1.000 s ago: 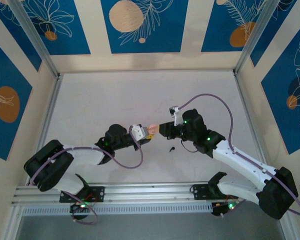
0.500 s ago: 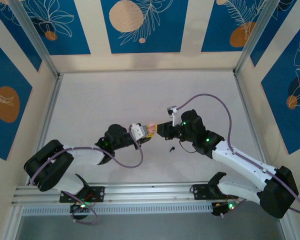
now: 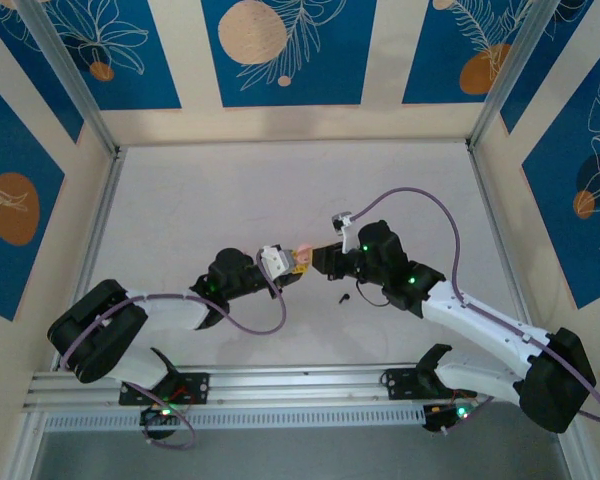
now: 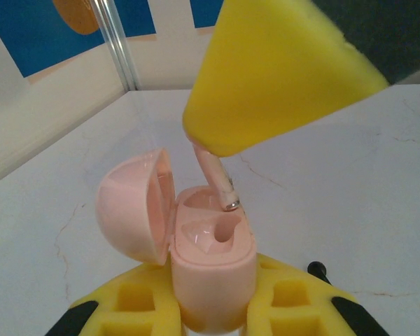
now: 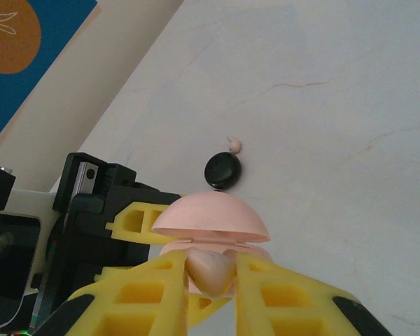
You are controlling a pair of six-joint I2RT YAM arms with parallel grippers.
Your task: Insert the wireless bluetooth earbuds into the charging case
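The right gripper is pinched almost closed on the pale pink earbud. The bud's stem points down into the open charging case, with its tip at the mouth of a socket. The left gripper is clamped tight around the base of the case, and the lid is swung open to one side. The black earbud lies on the white table near the case, on the side toward the arms' bases.

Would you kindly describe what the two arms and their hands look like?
The left arm and right arm are white links with black joint housings, each trailing a looping purple cable. The left hand and right hand have yellow fingers with square pockets.
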